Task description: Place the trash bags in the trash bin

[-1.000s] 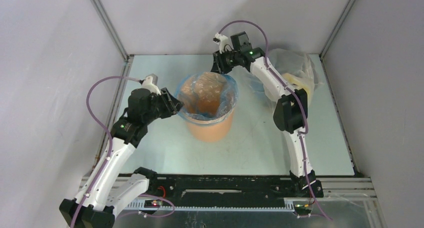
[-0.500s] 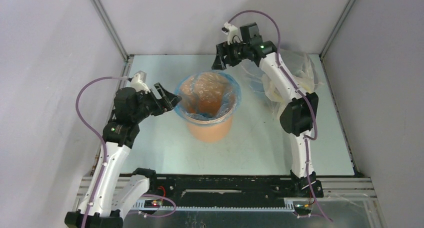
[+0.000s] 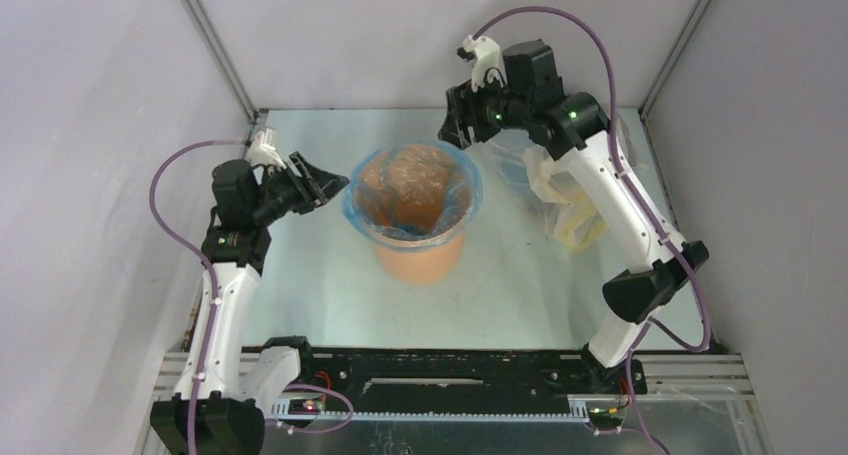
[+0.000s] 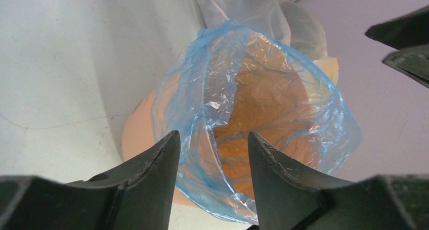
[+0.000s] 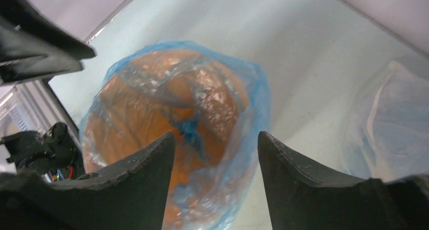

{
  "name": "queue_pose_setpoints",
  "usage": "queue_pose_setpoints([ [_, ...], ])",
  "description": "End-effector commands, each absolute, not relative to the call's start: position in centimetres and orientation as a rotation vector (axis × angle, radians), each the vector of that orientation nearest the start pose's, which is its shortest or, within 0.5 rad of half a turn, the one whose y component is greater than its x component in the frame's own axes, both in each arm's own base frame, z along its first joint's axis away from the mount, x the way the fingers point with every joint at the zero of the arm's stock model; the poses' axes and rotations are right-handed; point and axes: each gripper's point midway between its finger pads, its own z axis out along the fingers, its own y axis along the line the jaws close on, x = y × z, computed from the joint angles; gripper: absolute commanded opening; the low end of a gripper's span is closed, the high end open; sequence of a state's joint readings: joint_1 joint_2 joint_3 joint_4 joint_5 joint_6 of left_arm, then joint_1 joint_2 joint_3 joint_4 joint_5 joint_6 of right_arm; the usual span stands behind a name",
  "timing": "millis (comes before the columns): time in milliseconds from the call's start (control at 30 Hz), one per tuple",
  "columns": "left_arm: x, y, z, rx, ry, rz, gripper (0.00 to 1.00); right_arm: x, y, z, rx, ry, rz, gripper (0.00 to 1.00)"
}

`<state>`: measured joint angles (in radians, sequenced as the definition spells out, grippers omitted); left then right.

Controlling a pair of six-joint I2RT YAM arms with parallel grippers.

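Note:
The orange trash bin point(image 3: 420, 258) stands mid-table. A translucent light-blue trash bag point(image 3: 462, 187) lines it, its edge folded over the rim. The bag shows in the left wrist view point(image 4: 192, 88) and the right wrist view point(image 5: 255, 96), the bin's orange side in the left wrist view point(image 4: 137, 134). My left gripper point(image 3: 330, 187) is open and empty, just left of the rim and apart from it. My right gripper point(image 3: 452, 130) is open and empty, above and behind the bin's far right rim.
A larger clear plastic sack point(image 3: 580, 190) with pale yellow contents lies at the back right, under my right arm; it shows in the right wrist view point(image 5: 389, 113). Grey enclosure walls stand on three sides. A black rail point(image 3: 450, 375) runs along the near edge.
Both grippers have let go of the bag's rim and drawn back: the left to the left and up, the right up and to the right. The bag stays over the bin's rim.

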<state>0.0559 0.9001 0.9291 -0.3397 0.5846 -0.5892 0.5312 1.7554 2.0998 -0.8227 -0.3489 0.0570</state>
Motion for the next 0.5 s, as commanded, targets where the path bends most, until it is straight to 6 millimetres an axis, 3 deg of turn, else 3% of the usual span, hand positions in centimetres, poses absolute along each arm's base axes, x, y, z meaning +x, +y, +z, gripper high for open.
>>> queue_pose_setpoints([
  [0, 30.1, -10.6, 29.6, -0.035, 1.897, -0.916, 0.57, 35.5, 28.7, 33.1, -0.735, 2.115, 0.611, 0.61],
  [200, 30.7, -10.5, 28.8, -0.012, 1.929, -0.904, 0.55, 35.0, 28.4, 29.0, -0.789, 2.242, 0.508, 0.59],
  [367, 31.1, -9.9, 28.2, -0.024, 1.958, -0.848, 0.52, 35.4, 27.8, 27.8, -0.784, 2.266, 0.446, 0.52],
  [467, 31.5, -9.3, 27.5, -0.05, 1.988, -0.804, 0.48, 35.8, 27.5, 27.8, -0.771, 2.265, 0.437, 0.35],
])
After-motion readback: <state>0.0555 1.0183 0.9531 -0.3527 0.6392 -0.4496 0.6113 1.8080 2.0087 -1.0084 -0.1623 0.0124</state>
